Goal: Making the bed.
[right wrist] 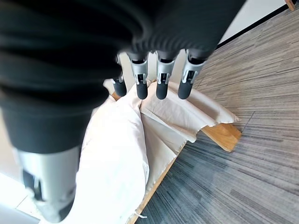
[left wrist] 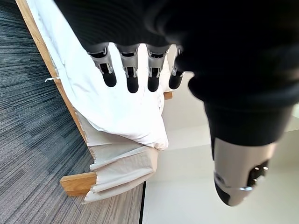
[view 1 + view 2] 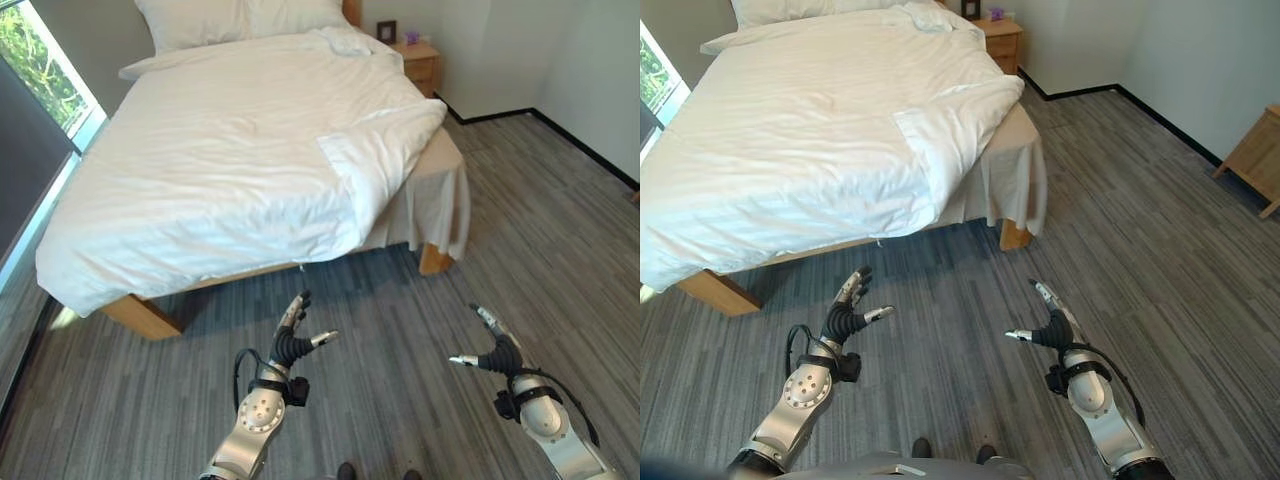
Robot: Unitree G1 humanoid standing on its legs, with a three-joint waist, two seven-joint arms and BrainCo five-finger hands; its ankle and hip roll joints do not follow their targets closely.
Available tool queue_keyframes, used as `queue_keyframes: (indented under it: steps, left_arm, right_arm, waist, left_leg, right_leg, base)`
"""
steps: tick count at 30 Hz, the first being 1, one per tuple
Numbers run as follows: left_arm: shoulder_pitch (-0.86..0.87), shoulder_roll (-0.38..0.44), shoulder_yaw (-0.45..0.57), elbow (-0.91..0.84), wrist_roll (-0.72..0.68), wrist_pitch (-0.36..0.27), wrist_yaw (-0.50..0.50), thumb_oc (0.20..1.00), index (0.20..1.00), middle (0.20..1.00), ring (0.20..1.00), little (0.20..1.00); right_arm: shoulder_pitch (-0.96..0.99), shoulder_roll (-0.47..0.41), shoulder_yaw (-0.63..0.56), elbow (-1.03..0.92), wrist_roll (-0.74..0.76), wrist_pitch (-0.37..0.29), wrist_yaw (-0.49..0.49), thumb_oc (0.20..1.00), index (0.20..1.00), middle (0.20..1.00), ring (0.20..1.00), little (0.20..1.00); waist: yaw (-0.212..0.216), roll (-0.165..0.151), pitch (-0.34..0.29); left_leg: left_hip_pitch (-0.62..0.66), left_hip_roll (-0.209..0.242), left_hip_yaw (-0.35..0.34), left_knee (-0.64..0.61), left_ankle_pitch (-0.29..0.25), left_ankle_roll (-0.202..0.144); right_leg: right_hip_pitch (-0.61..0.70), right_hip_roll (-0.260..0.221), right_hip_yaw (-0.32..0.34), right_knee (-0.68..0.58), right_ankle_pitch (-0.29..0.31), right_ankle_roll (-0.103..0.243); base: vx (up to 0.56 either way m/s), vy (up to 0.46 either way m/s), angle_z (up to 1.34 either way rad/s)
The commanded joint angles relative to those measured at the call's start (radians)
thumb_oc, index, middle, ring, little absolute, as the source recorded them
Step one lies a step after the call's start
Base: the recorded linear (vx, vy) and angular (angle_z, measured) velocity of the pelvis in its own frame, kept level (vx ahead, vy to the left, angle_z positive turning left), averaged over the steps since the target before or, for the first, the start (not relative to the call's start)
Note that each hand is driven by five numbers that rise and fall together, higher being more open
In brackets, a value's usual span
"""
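White duvet [image 3: 220,160] spread over the wooden-framed bed [image 3: 140,315], hanging past the foot edge, its near right corner folded back on itself [image 3: 385,150] above a beige sheet [image 3: 440,205] draping down by the foot-right leg; pillows [image 3: 240,18] at the head edge, a wooden nightstand [image 3: 420,62] just beside the bed's head-right corner. Left hand [image 3: 293,340] and right hand [image 3: 497,350] both raised over the grey plank floor [image 3: 400,300] short of the foot edge, apart from the bedding, fingers straight and spread, thumbs out, holding nothing.
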State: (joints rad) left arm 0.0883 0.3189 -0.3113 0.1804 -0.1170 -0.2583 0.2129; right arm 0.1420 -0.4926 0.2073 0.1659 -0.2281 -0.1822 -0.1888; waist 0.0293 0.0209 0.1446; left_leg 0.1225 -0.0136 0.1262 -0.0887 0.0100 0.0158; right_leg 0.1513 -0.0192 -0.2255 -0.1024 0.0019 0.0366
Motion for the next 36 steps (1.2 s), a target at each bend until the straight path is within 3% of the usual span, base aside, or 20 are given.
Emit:
queue_keyframes:
  steps: [1,2,3,4,5,7,9,11,14,20,21,22,23,24,25,26,28,32,34,36]
  left_arm:
    - [-0.080,0.010,-0.019,0.027,-0.075,-0.059,0.014,1.000,1.000,1.000,1.000,1.000]
    - [-0.086,0.007,-0.019,0.028,-0.088,-0.062,0.013,1.000,1.000,1.000,1.000,1.000]
    - [-0.088,0.008,-0.019,0.029,-0.088,-0.062,0.013,1.000,1.000,1.000,1.000,1.000]
    - [-0.103,0.006,-0.022,0.036,-0.096,-0.062,0.021,1.000,1.000,1.000,1.000,1.000]
    - [-0.109,-0.001,-0.019,0.046,-0.107,-0.065,0.036,1.000,1.000,1.000,1.000,1.000]
    - [-0.104,-0.006,-0.018,0.049,-0.108,-0.063,0.043,1.000,1.000,1.000,1.000,1.000]
    - [-0.091,-0.023,-0.021,0.054,-0.115,-0.067,0.043,1.000,1.000,1.000,1.000,1.000]
    - [-0.090,-0.039,-0.031,0.068,-0.107,-0.064,0.043,1.000,1.000,1.000,1.000,1.000]
    - [-0.097,-0.053,-0.036,0.077,-0.102,-0.066,0.045,1.000,1.000,1.000,1.000,1.000]
    - [-0.095,-0.053,-0.045,0.069,-0.096,-0.064,0.048,1.000,1.000,1.000,1.000,1.000]
    - [-0.098,-0.046,-0.051,0.070,-0.093,-0.060,0.048,1.000,1.000,1.000,1.000,1.000]
    - [-0.116,-0.029,-0.055,0.072,-0.091,-0.056,0.050,1.000,1.000,1.000,1.000,1.000]
    - [-0.125,-0.022,-0.056,0.071,-0.092,-0.051,0.051,1.000,1.000,1.000,1.000,1.000]
    - [-0.125,-0.023,-0.057,0.071,-0.092,-0.051,0.051,1.000,1.000,1.000,1.000,1.000]
    - [-0.144,-0.008,-0.061,0.055,-0.084,-0.043,0.055,1.000,1.000,1.000,1.000,1.000]
    - [-0.144,-0.009,-0.062,0.055,-0.084,-0.043,0.055,1.000,1.000,1.000,1.000,1.000]
    - [-0.159,0.003,-0.062,0.046,-0.067,-0.039,0.064,1.000,1.000,1.000,1.000,1.000]
    - [-0.171,0.004,-0.060,0.048,-0.072,-0.039,0.059,1.000,1.000,1.000,1.000,1.000]
    - [-0.168,-0.001,-0.052,0.052,-0.079,-0.040,0.052,1.000,1.000,1.000,1.000,1.000]
    - [-0.169,-0.008,-0.045,0.068,-0.078,-0.042,0.047,1.000,1.000,1.000,1.000,1.000]
  right_arm:
    - [-0.064,-0.032,0.015,-0.047,0.034,-0.047,-0.029,1.000,1.000,1.000,1.000,1.000]
    - [-0.070,-0.037,0.016,-0.050,0.039,-0.048,-0.033,1.000,1.000,1.000,1.000,1.000]
    - [-0.071,-0.037,0.015,-0.049,0.039,-0.048,-0.033,1.000,1.000,1.000,1.000,1.000]
    - [-0.088,-0.042,0.020,-0.051,0.043,-0.047,-0.042,1.000,1.000,1.000,1.000,1.000]
    - [-0.102,-0.048,0.027,-0.054,0.046,-0.038,-0.048,1.000,1.000,1.000,1.000,1.000]
    - [-0.111,-0.049,0.036,-0.050,0.045,-0.031,-0.047,1.000,1.000,1.000,1.000,1.000]
    - [-0.134,-0.049,0.061,-0.055,0.026,-0.022,-0.041,1.000,1.000,1.000,1.000,1.000]
    - [-0.155,-0.038,0.083,-0.033,0.026,-0.027,-0.040,1.000,1.000,1.000,1.000,1.000]
    - [-0.188,-0.020,0.110,-0.005,0.013,-0.020,-0.048,1.000,1.000,1.000,1.000,1.000]
    - [-0.203,0.009,0.153,-0.009,0.001,-0.024,-0.029,1.000,1.000,1.000,1.000,1.000]
    - [-0.210,0.019,0.169,-0.010,-0.008,-0.025,-0.029,1.000,1.000,1.000,1.000,1.000]
    - [-0.219,0.048,0.183,-0.004,-0.010,-0.028,-0.031,1.000,1.000,1.000,1.000,1.000]
    - [-0.226,0.052,0.189,-0.007,-0.022,-0.026,-0.030,1.000,1.000,1.000,1.000,1.000]
    - [-0.226,0.052,0.188,-0.007,-0.022,-0.026,-0.030,1.000,1.000,1.000,1.000,1.000]
    - [-0.242,0.051,0.188,-0.041,-0.032,-0.023,-0.023,1.000,1.000,1.000,1.000,1.000]
    - [-0.241,0.050,0.188,-0.042,-0.032,-0.022,-0.023,1.000,1.000,1.000,1.000,1.000]
    - [-0.238,0.057,0.173,-0.060,-0.036,-0.019,-0.020,1.000,1.000,1.000,1.000,1.000]
    - [-0.213,0.063,0.146,-0.069,-0.011,-0.017,-0.021,1.000,1.000,1.000,1.000,1.000]
    - [-0.203,0.059,0.135,-0.064,-0.006,-0.014,-0.026,1.000,1.000,1.000,1.000,1.000]
    - [-0.194,0.057,0.130,-0.062,-0.018,-0.008,-0.031,1.000,1.000,1.000,1.000,1.000]
  waist:
    - [0.008,-0.042,0.030]
    - [0.015,-0.046,0.050]
    - [0.014,-0.044,0.050]
    - [0.029,-0.047,0.078]
    - [0.037,-0.062,0.095]
    - [0.042,-0.064,0.088]
    - [0.067,-0.045,0.072]
    - [0.086,-0.022,0.056]
    - [0.112,-0.008,0.046]
    - [0.139,-0.036,0.019]
    - [0.151,-0.062,0.017]
    - [0.164,-0.100,0.023]
    - [0.156,-0.109,0.031]
    - [0.156,-0.114,0.028]
    - [0.118,-0.098,0.047]
    - [0.117,-0.102,0.046]
    - [0.073,-0.057,0.069]
    - [0.017,-0.047,0.077]
    - [-0.004,-0.059,0.075]
    - [-0.020,-0.063,0.073]
  left_leg:
    - [-0.088,0.105,-0.065,0.234,-0.010,-0.130]
    - [-0.145,0.114,-0.075,0.347,0.043,-0.143]
    - [-0.155,0.117,-0.079,0.361,0.038,-0.145]
    - [-0.231,0.119,-0.112,0.486,0.126,-0.166]
    - [-0.314,0.111,-0.113,0.579,0.140,-0.154]
    - [-0.342,0.102,-0.097,0.575,0.108,-0.138]
    - [-0.357,0.038,-0.074,0.430,0.044,-0.106]
    - [-0.332,-0.001,-0.051,0.204,0.077,-0.094]
    - [-0.391,-0.033,-0.008,0.030,0.148,-0.105]
    - [-0.379,-0.052,-0.043,0.026,0.179,-0.054]
    - [-0.369,-0.058,-0.047,0.034,0.170,-0.037]
    - [-0.335,-0.055,-0.044,0.053,0.132,-0.011]
    - [-0.304,-0.051,-0.046,0.054,0.108,-0.002]
    - [-0.303,-0.057,-0.046,0.052,0.103,-0.001]
    - [-0.219,-0.028,-0.062,0.039,0.068,0.009]
    - [-0.214,-0.034,-0.063,0.035,0.064,0.010]
    - [-0.108,0.011,-0.094,0.010,0.026,0.014]
    - [-0.019,0.003,-0.150,0.001,-0.037,-0.002]
    - [0.016,-0.005,-0.187,0.001,-0.081,-0.021]
    - [0.047,0.001,-0.214,0.001,-0.120,-0.038]
  right_leg:
    - [0.009,-0.079,0.052,0.039,-0.074,0.065]
    - [0.019,-0.076,0.062,0.037,-0.073,0.052]
    - [0.016,-0.073,0.061,0.037,-0.072,0.050]
    - [0.021,-0.071,0.066,0.037,-0.067,0.036]
    - [0.024,-0.077,0.082,0.030,-0.065,0.025]
    - [0.022,-0.073,0.098,0.028,-0.070,0.025]
    - [0.041,-0.051,0.139,0.016,-0.097,0.029]
    - [0.068,-0.023,0.166,0.015,-0.130,0.037]
    - [0.128,0.014,0.205,0.015,-0.189,0.035]
    - [0.177,0.019,0.247,0.025,-0.219,0.030]
    - [0.172,0.013,0.253,0.079,-0.228,0.035]
    - [0.113,0.020,0.247,0.254,-0.162,0.100]
    - [0.054,0.022,0.241,0.385,-0.095,0.162]
    - [0.053,0.016,0.241,0.389,-0.102,0.164]
    - [-0.048,0.032,0.218,0.611,0.040,0.225]
    - [-0.047,0.026,0.217,0.615,0.032,0.225]
    - [-0.197,0.008,0.136,0.803,0.052,0.225]
    - [-0.292,-0.064,0.059,0.550,-0.033,0.142]
    - [-0.293,-0.075,0.083,0.273,-0.021,0.133]
    - [-0.324,-0.101,0.115,0.124,0.035,0.153]
  base:
    - [-0.07,-0.266,-0.10]
    - [-0.03,-0.148,-0.15]
    - [-0.08,-0.135,-0.33]
    - [-0.08,-0.201,-0.54]
    - [-0.01,-0.234,-0.71]
    - [0.09,-0.095,-0.56]
    - [0.31,-0.021,-0.45]
    - [0.42,-0.006,-0.44]
    - [0.43,-0.034,-0.26]
    - [0.35,0.035,-0.62]
    - [0.50,0.019,-0.49]
    - [0.49,0.021,-0.52]
    - [0.38,0.012,-0.42]
    - [0.35,0.027,-0.20]
    - [0.25,0.021,0.02]
    - [0.50,0.093,0.12]
    - [0.50,0.135,0.40]
    - [0.47,0.006,0.52]
    - [0.50,-0.133,0.67]
    - [0.48,-0.139,0.78]
